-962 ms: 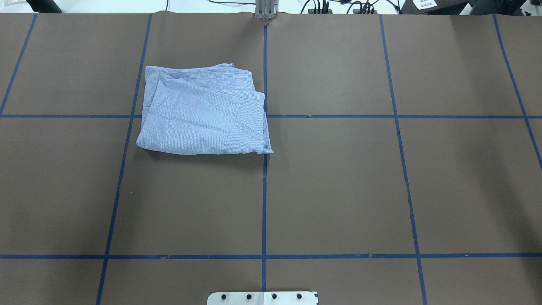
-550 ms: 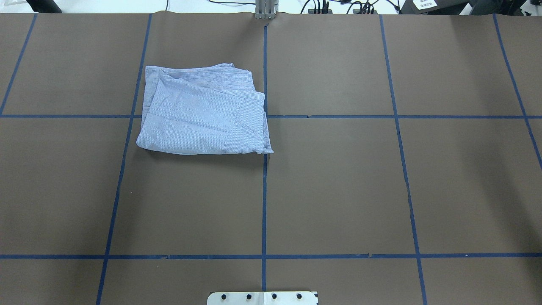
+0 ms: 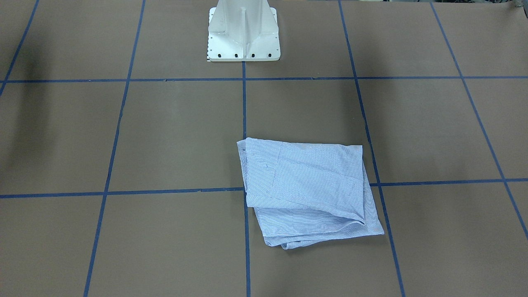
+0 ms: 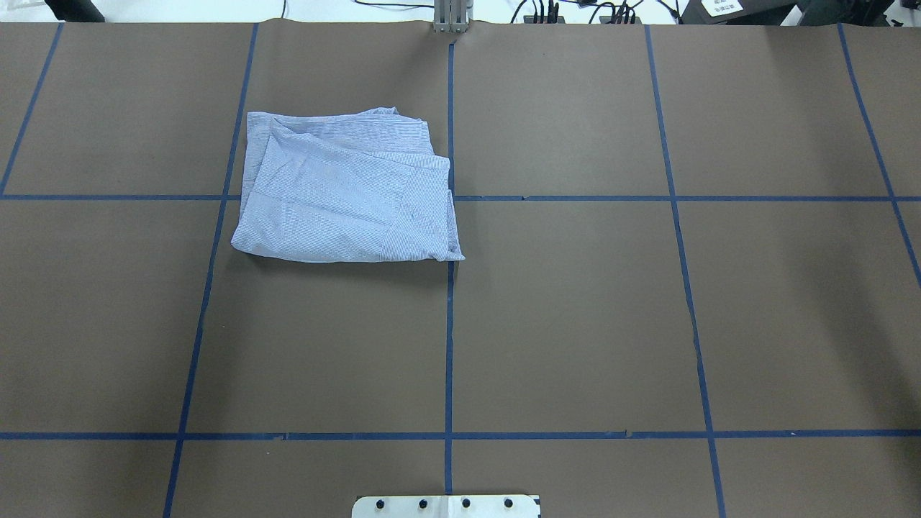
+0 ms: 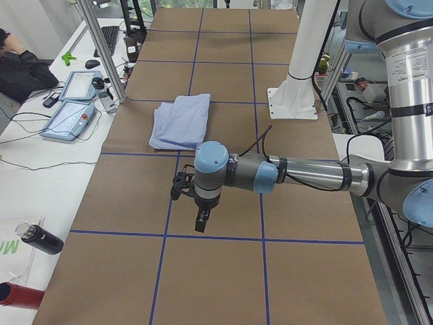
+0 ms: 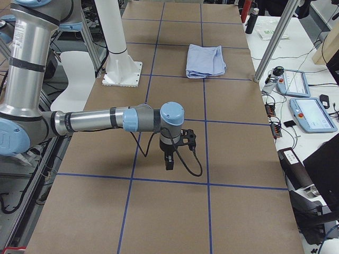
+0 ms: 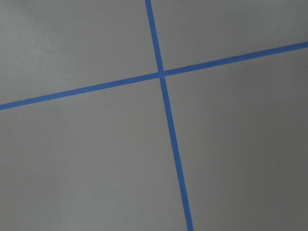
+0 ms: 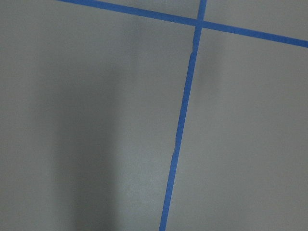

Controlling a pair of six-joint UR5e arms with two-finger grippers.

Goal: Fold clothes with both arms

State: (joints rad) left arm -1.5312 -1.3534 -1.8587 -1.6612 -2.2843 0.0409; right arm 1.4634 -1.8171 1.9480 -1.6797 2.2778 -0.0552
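The light blue striped shirt (image 4: 345, 191) lies folded into a rough rectangle on the brown table, left of the centre tape line; it also shows in the front view (image 3: 305, 189) and both side views (image 5: 181, 120) (image 6: 205, 60). No gripper touches it. My left gripper (image 5: 201, 220) hangs over the table's left end, pointing down, well away from the shirt. My right gripper (image 6: 169, 161) hangs over the right end, also far from it. Both show only in side views, so I cannot tell if they are open or shut. Both wrist views show only table and tape.
Blue tape lines (image 4: 449, 324) divide the brown table into squares. The white pedestal base (image 3: 243, 33) stands at the robot's edge. A metal post (image 4: 450, 14) stands at the far edge. Tablets (image 5: 71, 115) and a bottle (image 5: 40, 240) lie on the operators' side table.
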